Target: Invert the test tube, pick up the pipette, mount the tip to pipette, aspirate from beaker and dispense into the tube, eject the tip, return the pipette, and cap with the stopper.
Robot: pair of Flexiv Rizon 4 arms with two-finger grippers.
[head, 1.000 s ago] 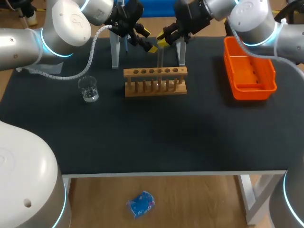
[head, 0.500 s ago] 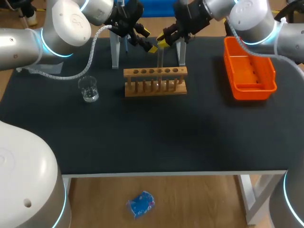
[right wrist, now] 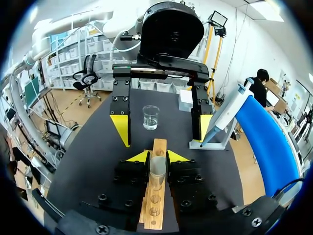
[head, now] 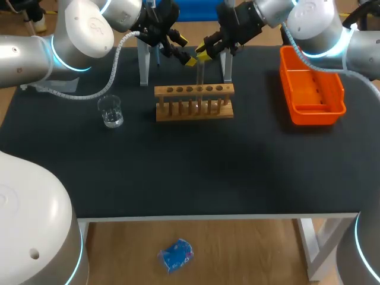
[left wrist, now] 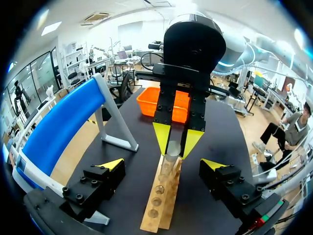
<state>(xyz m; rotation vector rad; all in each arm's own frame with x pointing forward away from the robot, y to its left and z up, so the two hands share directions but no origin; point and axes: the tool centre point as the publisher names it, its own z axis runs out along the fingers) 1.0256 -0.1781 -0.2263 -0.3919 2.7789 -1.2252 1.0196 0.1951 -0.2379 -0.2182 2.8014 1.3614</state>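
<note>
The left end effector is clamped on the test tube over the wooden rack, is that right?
No, it is the right end effector that is clamped on the test tube over the wooden rack. The right wrist view shows its two yellow tips pressing the tube from both sides; the left end effector is open.

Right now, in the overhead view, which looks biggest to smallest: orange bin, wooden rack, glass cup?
1. Orange bin, largest.
2. Wooden rack, wider but covering less area.
3. Glass cup, clearly smallest.
</note>
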